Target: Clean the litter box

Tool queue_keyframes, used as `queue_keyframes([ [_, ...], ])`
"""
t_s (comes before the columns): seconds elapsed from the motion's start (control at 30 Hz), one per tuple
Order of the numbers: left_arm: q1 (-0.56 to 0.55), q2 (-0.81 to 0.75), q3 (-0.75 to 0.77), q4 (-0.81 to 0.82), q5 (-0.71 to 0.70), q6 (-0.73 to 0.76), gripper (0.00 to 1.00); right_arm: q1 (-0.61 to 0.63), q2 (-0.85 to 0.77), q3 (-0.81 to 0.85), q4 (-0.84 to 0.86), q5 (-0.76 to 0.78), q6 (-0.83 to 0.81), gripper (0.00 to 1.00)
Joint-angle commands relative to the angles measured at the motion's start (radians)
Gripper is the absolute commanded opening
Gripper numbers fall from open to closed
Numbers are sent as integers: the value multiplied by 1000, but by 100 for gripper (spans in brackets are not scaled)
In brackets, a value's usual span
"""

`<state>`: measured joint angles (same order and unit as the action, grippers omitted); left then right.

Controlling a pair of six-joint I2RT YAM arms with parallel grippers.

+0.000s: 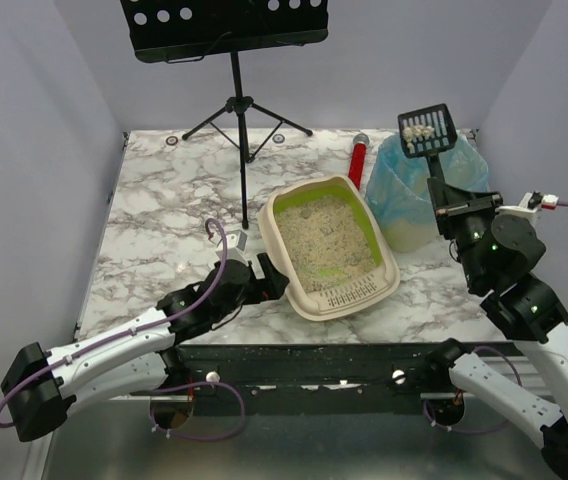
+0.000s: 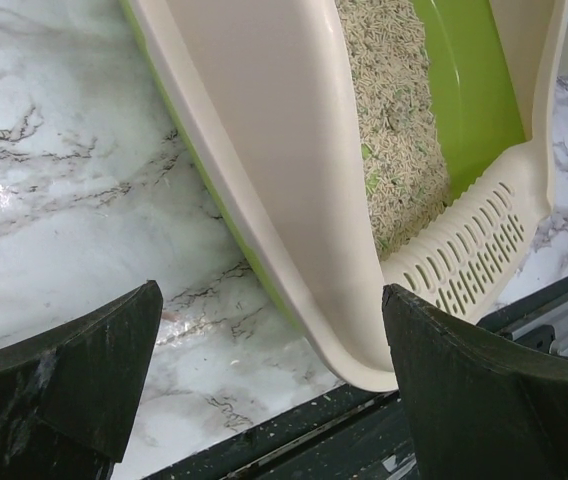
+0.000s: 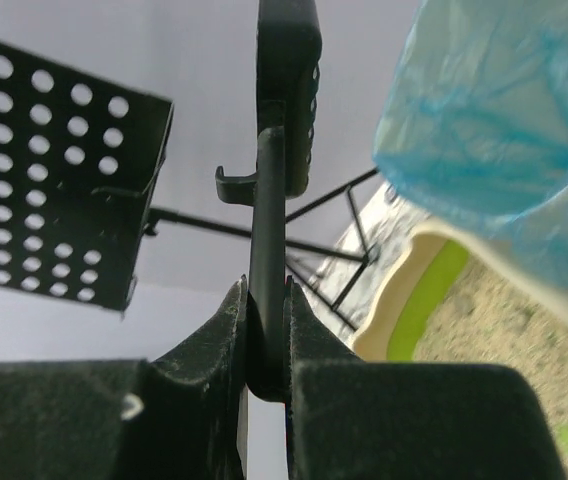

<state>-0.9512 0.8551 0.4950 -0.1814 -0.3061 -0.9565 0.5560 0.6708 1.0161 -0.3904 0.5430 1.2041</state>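
The litter box (image 1: 286, 262) is a beige tray with a lime-green inner rim, tan granules and a slotted grille at its near end, lying mid-table. My left gripper (image 1: 269, 278) is open at the box's near left corner. In the left wrist view the box's beige rim (image 2: 274, 150) runs down between the spread jaws of the left gripper (image 2: 272, 292). My right gripper (image 1: 454, 212) is shut on the handle of a black slotted scoop (image 1: 427, 130). The scoop carries pale clumps above the blue-bagged bin. The right wrist view shows the right gripper (image 3: 266, 290) clamping the scoop handle (image 3: 268, 200).
A bin lined with a translucent blue bag (image 1: 414, 185) stands right of the box and fills the upper right of the right wrist view (image 3: 494, 120). A red cylinder (image 1: 358, 162) lies behind the box. A black music stand (image 1: 226, 25) stands at the back on a tripod (image 1: 244, 110).
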Motion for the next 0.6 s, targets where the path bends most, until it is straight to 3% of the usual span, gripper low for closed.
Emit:
queue_keyframes([
  [0.0, -6, -21, 1, -42, -28, -10, 99, -5, 64, 90, -216, 262, -126, 1],
  [0.13, -6, -27, 7, -78, -54, -14, 99, -5, 81, 93, -238, 380, -233, 1],
  [0.37, -6, -28, 37, -131, -91, -10, 99, -7, 216, 137, -202, 454, -663, 1],
  [0.57, -6, -41, 34, -144, -93, 10, 99, -5, 314, 180, -191, 434, -883, 1],
])
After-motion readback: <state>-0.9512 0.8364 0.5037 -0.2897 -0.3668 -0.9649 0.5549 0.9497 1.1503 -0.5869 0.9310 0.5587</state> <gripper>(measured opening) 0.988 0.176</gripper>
